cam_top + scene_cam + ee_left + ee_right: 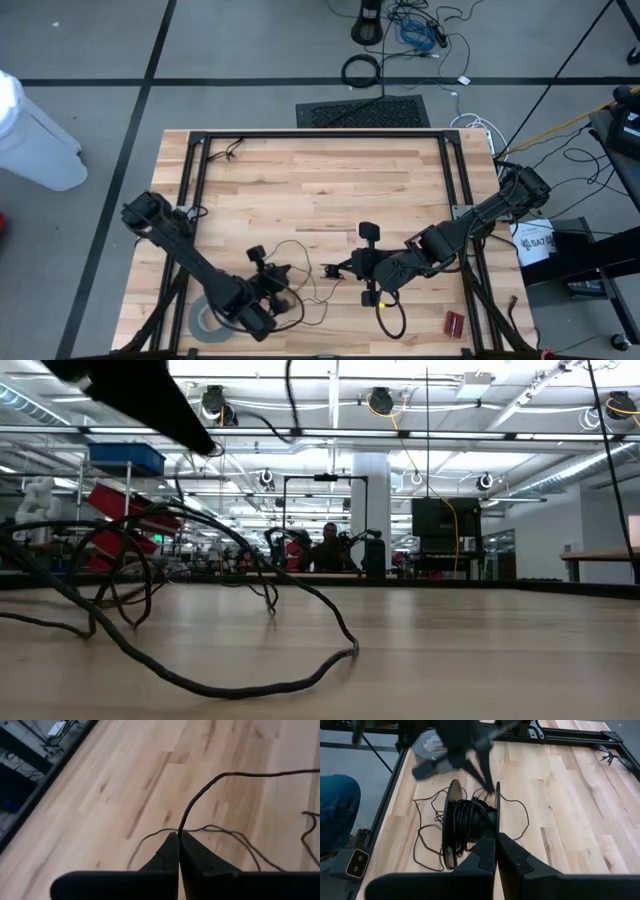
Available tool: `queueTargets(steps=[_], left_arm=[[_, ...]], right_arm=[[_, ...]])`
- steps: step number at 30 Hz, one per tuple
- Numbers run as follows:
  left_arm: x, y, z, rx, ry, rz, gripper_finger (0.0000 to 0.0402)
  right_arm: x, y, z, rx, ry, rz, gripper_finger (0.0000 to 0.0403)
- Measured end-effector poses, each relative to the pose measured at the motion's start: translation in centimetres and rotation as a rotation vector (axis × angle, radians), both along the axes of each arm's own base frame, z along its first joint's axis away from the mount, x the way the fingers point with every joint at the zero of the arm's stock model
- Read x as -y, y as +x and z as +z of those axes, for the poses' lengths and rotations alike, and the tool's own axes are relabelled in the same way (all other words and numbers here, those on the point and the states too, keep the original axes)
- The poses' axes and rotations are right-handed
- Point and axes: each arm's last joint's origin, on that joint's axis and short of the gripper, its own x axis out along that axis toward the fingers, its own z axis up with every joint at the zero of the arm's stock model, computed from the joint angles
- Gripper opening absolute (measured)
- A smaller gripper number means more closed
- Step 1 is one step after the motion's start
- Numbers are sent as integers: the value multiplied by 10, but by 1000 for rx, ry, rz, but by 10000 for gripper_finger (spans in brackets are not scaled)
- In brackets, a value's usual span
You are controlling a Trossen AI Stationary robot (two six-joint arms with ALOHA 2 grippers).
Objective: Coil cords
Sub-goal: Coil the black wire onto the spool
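The cord is a very thin dark wire; slack loops of it (305,295) lie on the wooden table (330,190), and part is wound on a small black spool with two round discs (470,820). My right gripper (496,834) reaches in from the table's right and is shut on that spool near the table's middle (328,270). My left gripper (178,834) comes from the near left, just left of the spool (292,276), and is shut on a free stretch of the wire. In the low view, loops of the wire (250,685) rest on the tabletop. My left gripper pinches a single strand of the wire (181,827) right at its fingertips. The fingers slant downward from the table's near left. From the tips the strand rises clear of the table and bends away (225,775); other loops lie slack below. My right gripper pinches the rim of one spool disc (497,820) between its two fingertips, slanting down from the table's right. That disc stands edge-on in line with the fingers. Wire from the wound core trails down slack onto the table (427,840).
A wide grey tape roll (207,318) lies at the near left corner beside my left arm. A small red object (455,322) sits near the right front. A black frame (320,135) runs along the table's far and side edges. A person's blue-clad leg (337,810) is beside the table.
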Motion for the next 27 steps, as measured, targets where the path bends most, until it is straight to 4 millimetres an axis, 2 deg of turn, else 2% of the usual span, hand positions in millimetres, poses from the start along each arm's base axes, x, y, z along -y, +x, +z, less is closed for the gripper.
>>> queueTargets(steps=[7,12,21,27], left_arm=[[-6,-33,41,-28,11,147,3],[-12,-55,53,-54,51,250,2],[-10,-63,57,-41,16,254,2],[-9,-61,72,34,-16,251,1]], right_arm=[[0,0,0,-2,4,5,0],[0,0,0,0,7,3,0],[0,0,0,-1,11,2,0],[0,-2,-3,-43,7,20,0]])
